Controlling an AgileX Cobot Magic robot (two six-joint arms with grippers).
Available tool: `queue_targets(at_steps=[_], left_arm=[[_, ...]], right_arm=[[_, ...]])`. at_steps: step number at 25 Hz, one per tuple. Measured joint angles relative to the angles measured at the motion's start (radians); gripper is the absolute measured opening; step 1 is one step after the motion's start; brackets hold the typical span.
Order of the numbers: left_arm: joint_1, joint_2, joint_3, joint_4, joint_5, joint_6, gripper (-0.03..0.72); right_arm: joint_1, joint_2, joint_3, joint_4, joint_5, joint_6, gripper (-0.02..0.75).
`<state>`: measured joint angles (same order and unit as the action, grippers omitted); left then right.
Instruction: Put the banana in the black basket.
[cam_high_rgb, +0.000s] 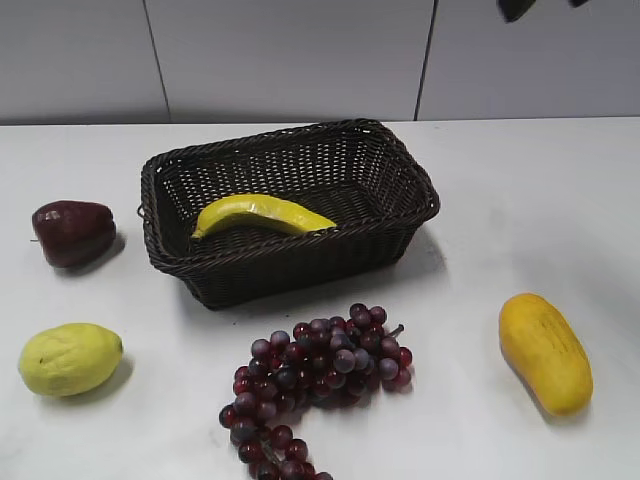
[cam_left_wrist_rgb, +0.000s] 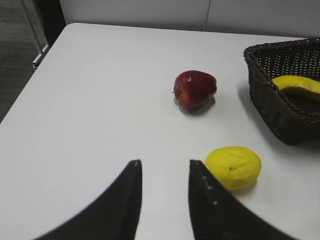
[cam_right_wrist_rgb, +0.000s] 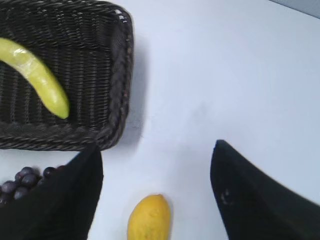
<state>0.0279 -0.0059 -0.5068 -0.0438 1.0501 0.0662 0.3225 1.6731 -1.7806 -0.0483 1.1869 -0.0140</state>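
The banana (cam_high_rgb: 262, 214) is seen lying inside the black basket (cam_high_rgb: 400, 170), so nothing is held by the 2 spread claws, left claw (cam_left_wrist_rgb: 164, 170) and right claw (cam_right_wrist_rgb: 156, 150).

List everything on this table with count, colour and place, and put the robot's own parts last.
banana: one, bright yellow, lying inside the black basket
black basket: one, dark woven wicker, centre back of the table
dark red fruit: one, left of the basket
lemon-like fruit: one, yellow-green, front left
grapes: one bunch, purple-red, in front of the basket
oblong fruit: one, orange-yellow, front right
table: one, white
left gripper: one, black, open, empty, above the table near the lemon-like fruit
right gripper: one, black, open, empty, above the oblong fruit
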Motion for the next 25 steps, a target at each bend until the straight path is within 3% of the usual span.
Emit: queue_targets(at_steps=[3,16,25], left_arm=[[0.0,0.0,0.0,0.0,0.0,0.001,0.236],[0.0,0.0,0.0,0.0,0.0,0.0,0.236],[0.0,0.0,0.0,0.0,0.0,0.0,0.236]], right_arm=[[-0.036,-0.092,0.067,-0.012,0.0,0.022,0.543],[-0.036,-0.611,0.69,0.005,-0.071,0.093,0.543],[-0.036,-0.99,0.986,0.005,-0.109,0.12,0.543]])
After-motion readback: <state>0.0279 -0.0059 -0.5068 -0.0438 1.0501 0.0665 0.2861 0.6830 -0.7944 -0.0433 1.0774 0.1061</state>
